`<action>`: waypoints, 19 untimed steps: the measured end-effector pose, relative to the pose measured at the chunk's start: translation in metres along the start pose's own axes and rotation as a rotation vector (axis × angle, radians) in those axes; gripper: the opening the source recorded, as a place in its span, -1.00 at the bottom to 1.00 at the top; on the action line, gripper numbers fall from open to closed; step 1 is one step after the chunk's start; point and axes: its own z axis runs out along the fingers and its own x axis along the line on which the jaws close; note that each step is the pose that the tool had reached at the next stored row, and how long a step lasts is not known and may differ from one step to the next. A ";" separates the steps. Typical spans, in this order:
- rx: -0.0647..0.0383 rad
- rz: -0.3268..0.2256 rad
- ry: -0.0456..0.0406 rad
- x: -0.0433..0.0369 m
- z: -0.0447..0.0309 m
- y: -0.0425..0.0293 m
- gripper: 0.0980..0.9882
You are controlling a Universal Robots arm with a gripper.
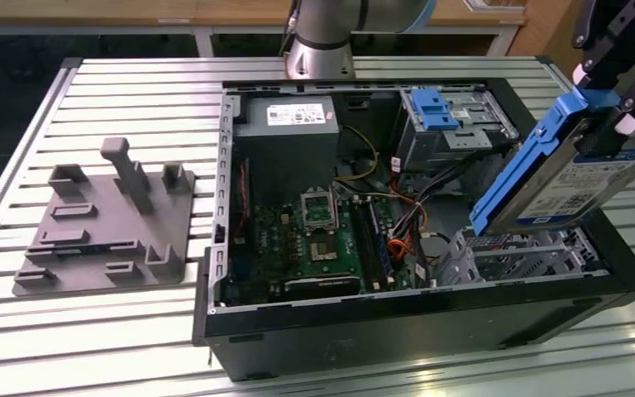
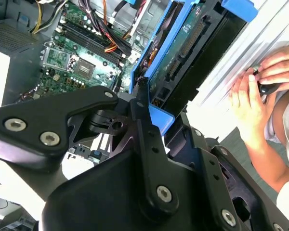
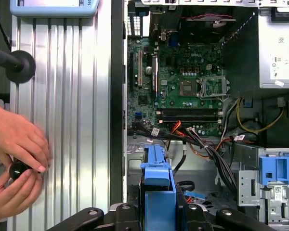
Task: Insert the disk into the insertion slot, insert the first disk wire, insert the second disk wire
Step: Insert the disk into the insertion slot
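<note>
While the disk (image 1: 565, 178) hangs tilted over the computer case (image 1: 406, 331), its long axis runs on a steep diagonal. The lower end points down into the case, just above the insertion slot (image 1: 522, 252) at the case's near corner. The upper end rises toward the gripper (image 1: 615, 128). Whether the lower end touches the slot cannot be told.

The exterior view shows the disk's labelled face inside its blue carrier. It also shows a grey fixture plate (image 1: 108, 223) on the worktop (image 1: 130, 91), outside the case. The second wrist view shows the disk's (image 2: 183, 53) opposite face, with circuit board and connector. The first wrist view shows the carrier (image 3: 158, 183) edge-on, over the wires (image 3: 207, 144) and motherboard (image 3: 183, 82) inside the case. Both wrist views show a person's hands (image 2: 260, 82) (image 3: 17, 144) outside the case, over the worktop, around a small black knob.

The gripper (image 2: 154, 113) (image 3: 156, 214) is clamped on the upper end of the disk, with its fingers pressed against the blue carrier and no gap visible.
</note>
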 end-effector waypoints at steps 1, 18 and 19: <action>0.000 -0.002 -0.0043 0.0000 0.0000 -0.0001 -0.40; 0.000 -0.008 -0.0216 -0.0001 -0.0002 -0.0136 -0.40; 0.000 -0.008 -0.0214 -0.0002 -0.0003 -0.0156 -0.40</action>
